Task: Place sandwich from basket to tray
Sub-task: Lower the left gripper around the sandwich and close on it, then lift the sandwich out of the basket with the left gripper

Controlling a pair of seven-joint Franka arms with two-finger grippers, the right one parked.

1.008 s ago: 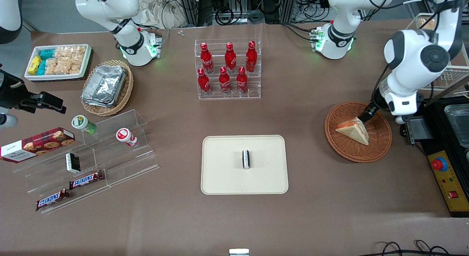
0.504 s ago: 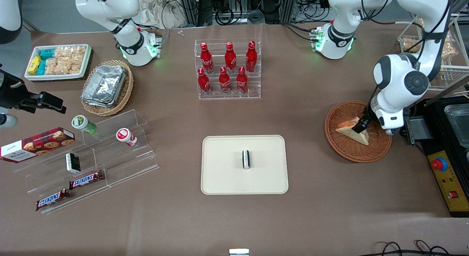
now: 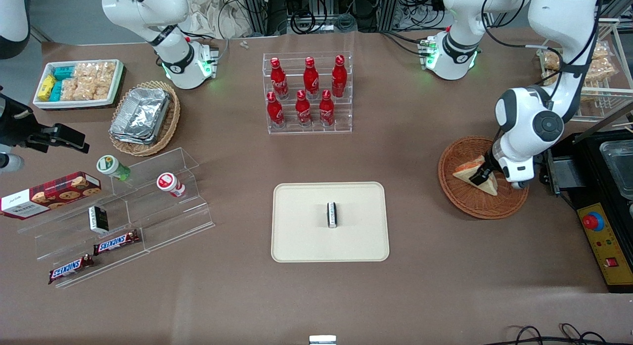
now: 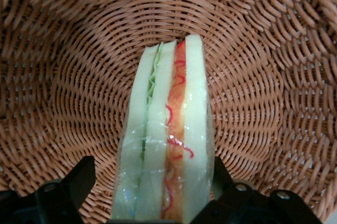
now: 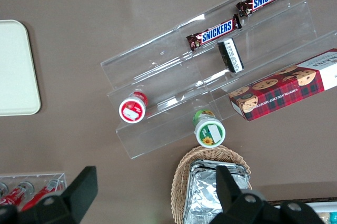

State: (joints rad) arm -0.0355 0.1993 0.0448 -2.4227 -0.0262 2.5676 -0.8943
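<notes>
Brown table covering is seen to carry all items. No transfer has been made: the small triangular wedge sandwich of white bread (image 4: 166, 145) lies in the round reddish-brown woven wicker basket (image 3: 462, 199), well apart from the flat cream-beige rectangular tray (image 3: 296, 236), on which a small dark packet (image 3: 332, 215) already stands. The left arm's gripper (image 3: 478, 178) is lowered over the sandwich, fingers spread either side, not clamped. Gripping, lifting, carrying and placing are judged outstanding. Clear film wrapping and red-orange and green filling layers are noted along the cut edge.

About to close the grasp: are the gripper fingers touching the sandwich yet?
Cannot tell. In the left wrist view the gripper straddles the sandwich in the basket: one finger shows a gap, the other sits at the wrapper's edge.
</notes>
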